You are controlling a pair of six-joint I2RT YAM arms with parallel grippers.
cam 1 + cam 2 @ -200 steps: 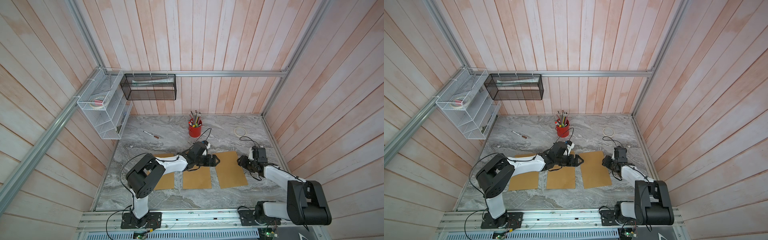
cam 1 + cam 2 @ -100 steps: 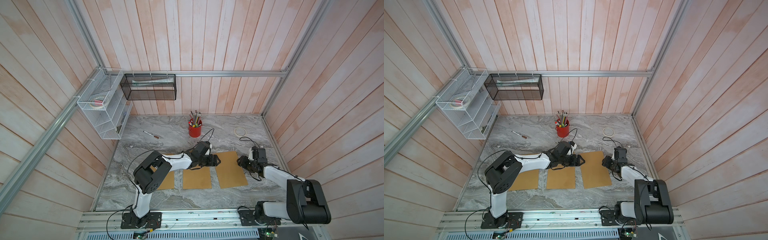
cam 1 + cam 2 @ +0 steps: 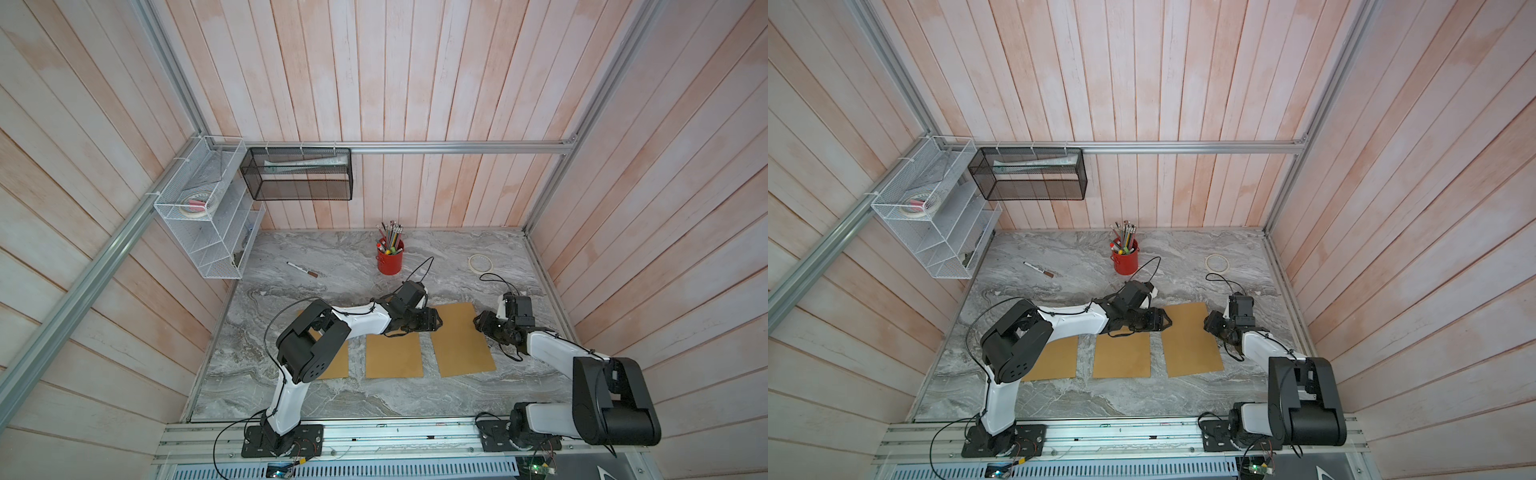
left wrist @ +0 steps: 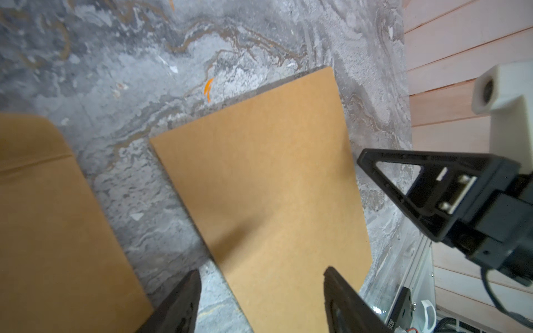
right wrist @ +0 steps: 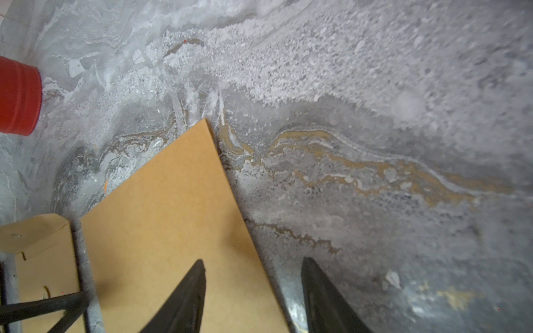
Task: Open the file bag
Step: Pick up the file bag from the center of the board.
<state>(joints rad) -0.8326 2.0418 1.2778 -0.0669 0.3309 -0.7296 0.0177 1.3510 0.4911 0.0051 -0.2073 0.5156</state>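
Three flat brown kraft-paper file bags lie shut on the grey marbled surface [image 3: 340, 266]. Over the last second the left gripper [image 4: 262, 271] has edged toward the rightmost file bag [image 4: 259, 173], whose left edge now lies between its fingers [image 4: 184, 305]. These have drawn in but stand apart, gripping nothing. The right gripper [image 5: 253, 261] has kept still, fingers part open astride that bag's opposite edge. A pinch looks near; the bag remains unopened.
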